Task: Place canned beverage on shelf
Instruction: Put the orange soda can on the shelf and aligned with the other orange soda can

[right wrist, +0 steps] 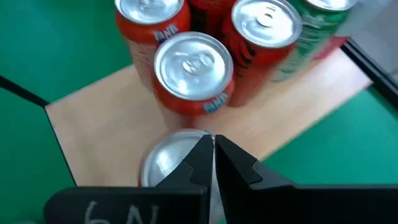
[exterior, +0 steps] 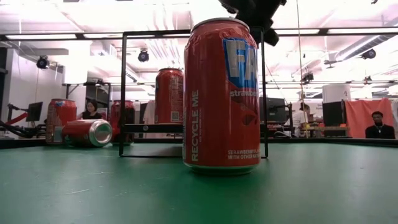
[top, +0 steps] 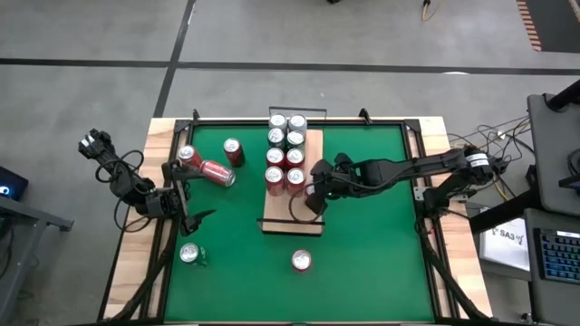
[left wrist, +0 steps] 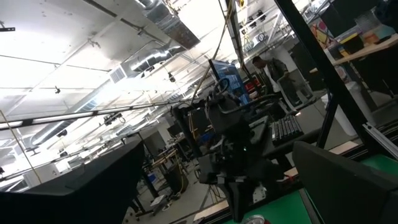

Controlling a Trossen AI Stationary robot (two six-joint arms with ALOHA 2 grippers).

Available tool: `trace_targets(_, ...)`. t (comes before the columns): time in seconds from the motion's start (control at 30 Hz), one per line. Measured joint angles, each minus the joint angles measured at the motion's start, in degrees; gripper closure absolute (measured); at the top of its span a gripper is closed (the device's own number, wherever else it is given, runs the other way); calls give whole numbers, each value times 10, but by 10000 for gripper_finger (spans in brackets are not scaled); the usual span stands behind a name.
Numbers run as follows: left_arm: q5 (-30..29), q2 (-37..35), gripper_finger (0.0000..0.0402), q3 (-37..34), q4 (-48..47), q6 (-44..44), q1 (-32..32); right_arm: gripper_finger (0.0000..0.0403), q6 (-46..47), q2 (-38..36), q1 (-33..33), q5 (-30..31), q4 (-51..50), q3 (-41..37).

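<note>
A large green mat point(top: 362, 226) covers the table, framed by a pale wooden border point(top: 159, 136) and thin black rails. The high view shows grey floor around the table, with a desk and keyboard to the right. The low view looks across the mat into a bright workshop with white ceiling lights, monitors, and two seated people in the background.

The shelf point(top: 294, 222), a pale wood-grain board, lies along the middle of the mat. On its far half stand eight cans in two columns: green-and-white ones at the far end point(top: 287, 129) and red ones nearer point(top: 285, 177). Off the shelf there are five more cans. Three sit to the left of the shelf: one red can upright point(top: 233, 150), one red can lying on its side point(top: 216, 172), and another red can point(top: 188, 156) beside it. One green can point(top: 190, 254) stands near the left edge, and one red strawberry can point(top: 301, 261) stands upright on the mat just past the near end of the shelf; it fills the low view point(exterior: 221, 93).

The right gripper point(top: 314, 197) hovers over the shelf's right edge beside the red cans, its fingers point(right wrist: 202, 163) pressed together and empty; in its wrist view a can top point(right wrist: 171, 155) lies directly under them. The left gripper point(top: 188, 217) waits at the mat's left edge, spread wide and holding nothing.
</note>
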Motion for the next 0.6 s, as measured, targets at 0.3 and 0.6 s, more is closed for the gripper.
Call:
trace_targets(0.3,0,0,8,0,0,2,0,394,46,-1,22,-5,-76,18)
trace_targets(0.6,0,0,8,0,0,2,0,394,100,11,50,-3,-72,15)
